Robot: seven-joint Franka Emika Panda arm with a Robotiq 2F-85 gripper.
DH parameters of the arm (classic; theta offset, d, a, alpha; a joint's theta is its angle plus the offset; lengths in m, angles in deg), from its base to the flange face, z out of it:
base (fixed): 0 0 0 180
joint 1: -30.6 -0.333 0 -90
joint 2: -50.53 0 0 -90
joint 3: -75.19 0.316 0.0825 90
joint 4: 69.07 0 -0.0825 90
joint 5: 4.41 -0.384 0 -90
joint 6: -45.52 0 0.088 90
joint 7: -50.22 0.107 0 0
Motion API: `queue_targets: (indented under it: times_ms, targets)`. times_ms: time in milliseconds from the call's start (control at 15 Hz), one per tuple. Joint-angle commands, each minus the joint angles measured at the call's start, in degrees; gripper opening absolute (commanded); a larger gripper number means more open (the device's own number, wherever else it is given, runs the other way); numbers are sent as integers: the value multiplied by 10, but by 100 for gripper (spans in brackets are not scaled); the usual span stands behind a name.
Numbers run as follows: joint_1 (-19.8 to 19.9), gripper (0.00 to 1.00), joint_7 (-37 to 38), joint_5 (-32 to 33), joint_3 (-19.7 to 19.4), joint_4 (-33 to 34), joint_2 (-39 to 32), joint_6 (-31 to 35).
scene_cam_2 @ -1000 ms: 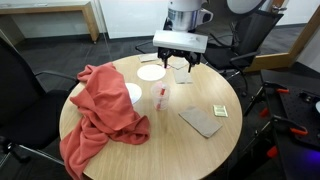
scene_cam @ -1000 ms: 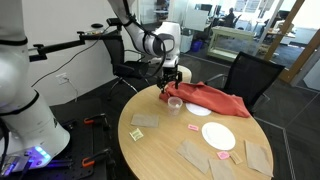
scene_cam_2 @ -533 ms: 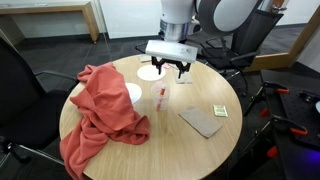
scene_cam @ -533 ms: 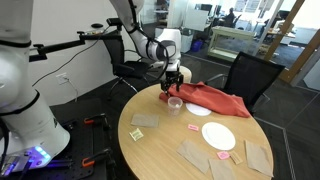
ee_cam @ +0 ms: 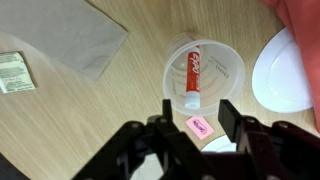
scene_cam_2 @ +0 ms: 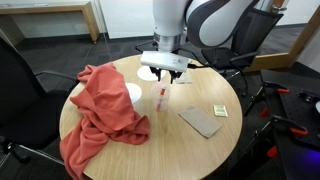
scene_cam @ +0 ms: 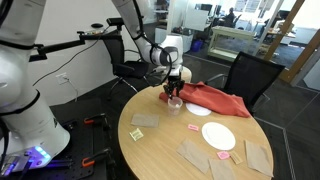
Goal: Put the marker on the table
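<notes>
Finds the end effector [scene_cam_2: 163,80] lower and further in than a second ago, now hanging directly over the cup [scene_cam_2: 159,98] in both exterior views. Records its fingers [ee_cam: 168,112] part open with nothing between them, straddling the cup's near rim in the wrist view. Locates the marker [ee_cam: 191,78] inside the cup, standing slanted against the wall, not yet gripped. Judges the approach done and the reach into the cup next. Treats lifting out and laying on the desk [scene_cam_2: 170,150] as outstanding.

Places the cup away from the desk edge nearest the arm's base, well in from the rim. Notes the cloth [scene_cam_2: 100,110] near the cup on one side, draped over the desk edge. Notes a plate [ee_cam: 290,70] near on the same side and a pink scrap [ee_cam: 199,125] just beside the cup's foot, under the fingers. Marks a napkin [ee_cam: 80,35] and a packet [ee_cam: 12,72] close together. Sees bare wood between cup and napkin, so fair room for setting down. Flags the cup as light and likely to tip or drag if a finger catches its rim. Advises a straight vertical entry.
</notes>
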State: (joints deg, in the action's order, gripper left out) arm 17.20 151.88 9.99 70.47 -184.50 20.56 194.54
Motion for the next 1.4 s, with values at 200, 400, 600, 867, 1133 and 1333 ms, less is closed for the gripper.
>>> queue_targets:
  times_ms: [200, 400, 600, 867, 1133, 1333]
  targets:
    - [-22, 49, 10, -10, -18, 46, -42, 3]
    - [-27, 51, 11, -11, -22, 62, -59, 2]
    - [-30, 52, 11, -15, -25, 78, -75, 0]
    - [-34, 46, 12, -20, -29, 99, -98, -4]
    - [-37, 44, 10, -31, -32, 113, -113, -9]
    - [-38, 45, 10, -39, -35, 115, -116, -10]
